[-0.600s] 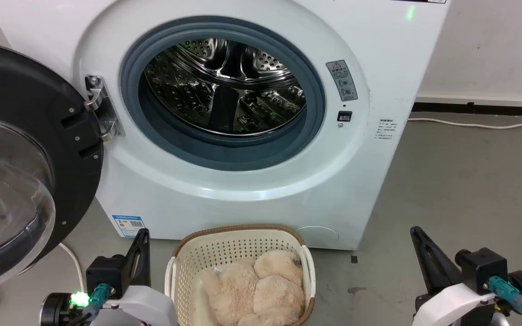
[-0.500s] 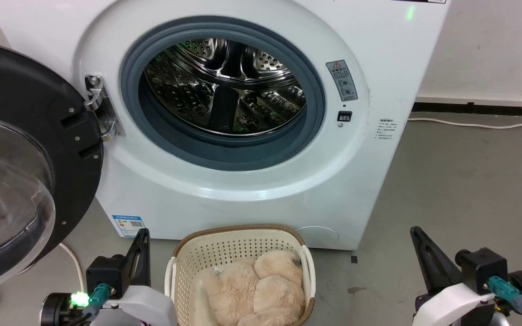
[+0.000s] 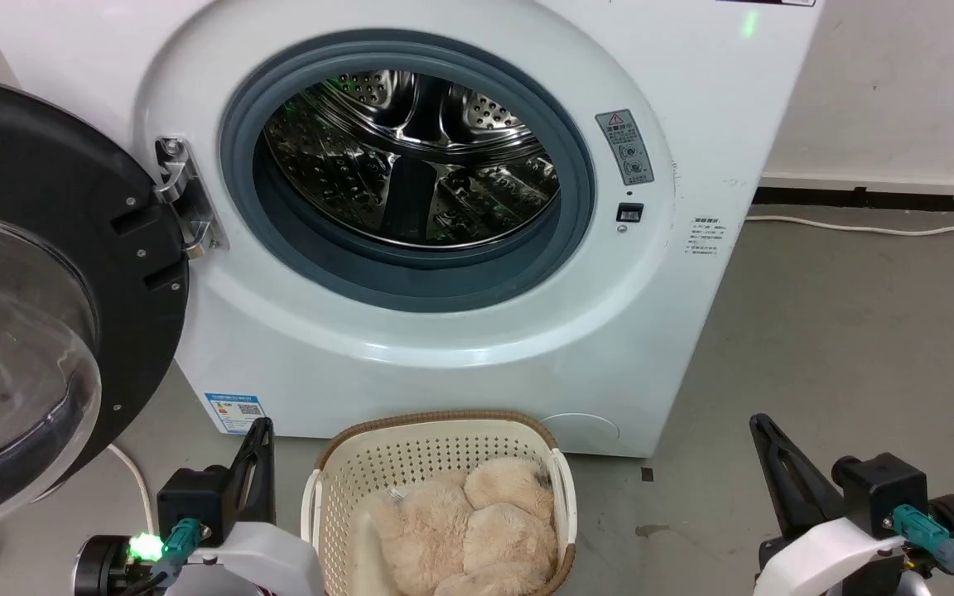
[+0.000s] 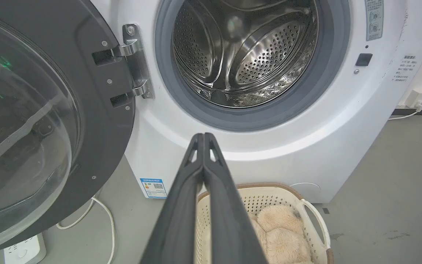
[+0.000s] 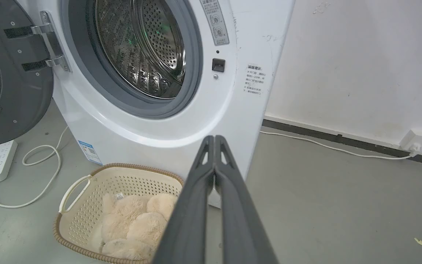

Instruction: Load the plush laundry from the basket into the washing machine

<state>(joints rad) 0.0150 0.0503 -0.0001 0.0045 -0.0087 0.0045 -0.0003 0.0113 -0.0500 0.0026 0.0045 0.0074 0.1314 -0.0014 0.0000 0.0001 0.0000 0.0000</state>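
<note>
Head view first: we see the plush laundry (image 3: 469, 530) lying in the basket (image 3: 436, 437), which stands on the floor (image 3: 825, 348) just before the washing machine (image 3: 411, 364), below its round mouth. The door (image 3: 55, 248) is swung wide to our left and the drum (image 3: 411, 157) looks bare. Our left gripper (image 3: 260, 434) sits near the basket's left wall, our right gripper (image 3: 763, 432) well apart on the other side; neither touches anything.

Left wrist view: the two fingers meet at their tips with nothing between them, so this pincer is closed and empty. The basket and part of the plush show beyond them, low and to the right.

Right wrist view: the same here, fingers pressed together, holding nothing. The plush covers much of the basket's floor.

We judge the step in hand to be the reach for the plush. To do it well we should spread the fingers before descending, come in from above between the basket walls, bite deep into a thick lobe rather than loose pile, and lift clear of the rim before swinging toward the drum, minding the door
</note>
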